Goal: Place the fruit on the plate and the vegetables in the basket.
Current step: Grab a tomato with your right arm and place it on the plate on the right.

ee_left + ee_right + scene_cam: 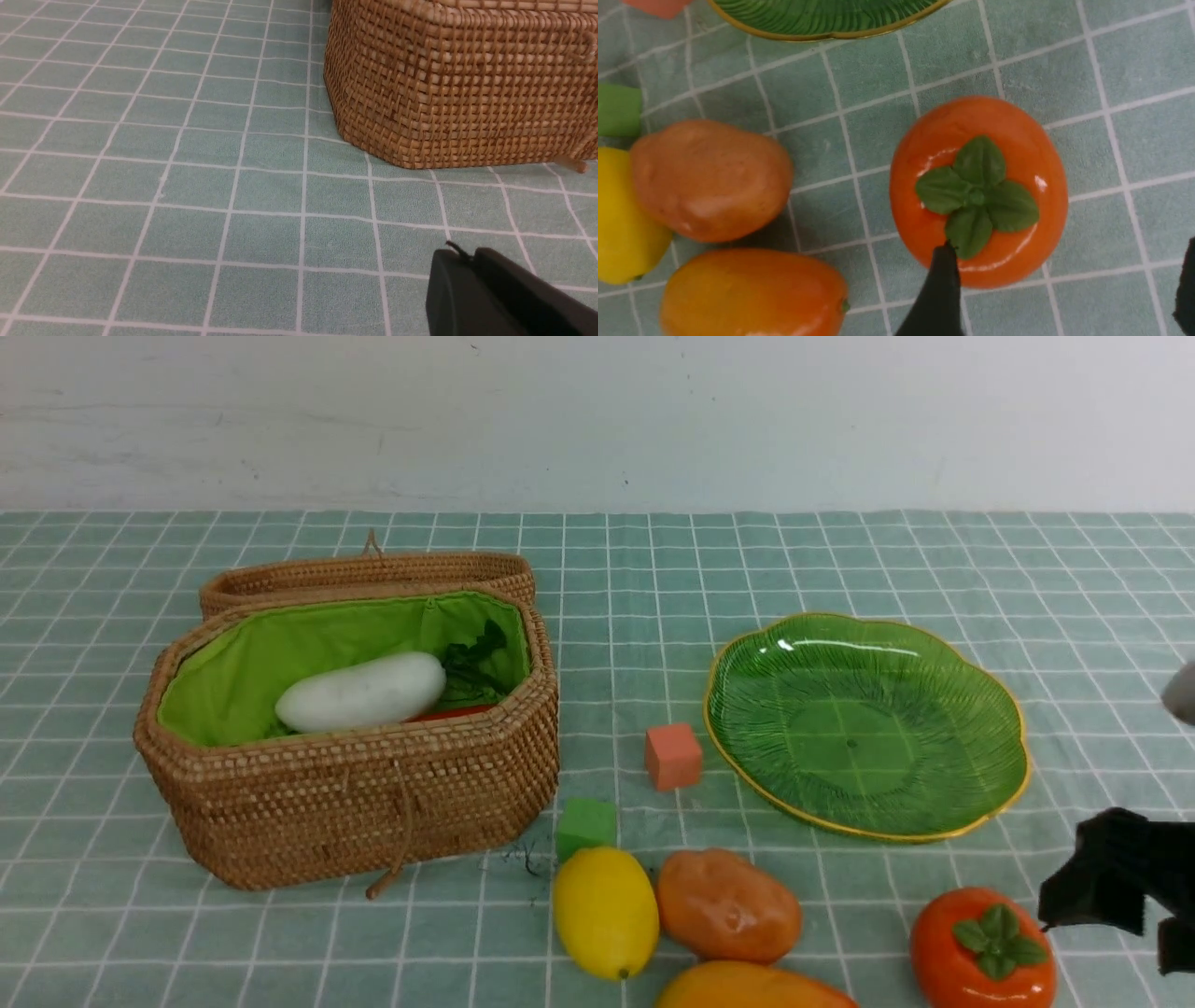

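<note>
The wicker basket (355,803) stands at the left, and the white radish (362,693) lies inside it on the green lining. The green plate (868,723) at the right holds nothing. At the front lie the lemon (605,912), the potato (728,905), the mango (747,987) and the persimmon (982,947). My right gripper (1064,284) is open just beside the persimmon (1017,140). One of its fingers (941,289) overlaps the fruit's edge, and part of the fruit shows between the jaws. My left gripper (460,256) is shut and empty, low over the cloth near a corner of the basket (458,93).
A salmon cube (673,756) and a green cube (585,826) sit between basket and plate. The basket's lid (364,574) lies open behind it. Something red (448,713) shows under the radish. The potato (710,179), lemon (621,219) and mango (752,294) crowd together beside the persimmon.
</note>
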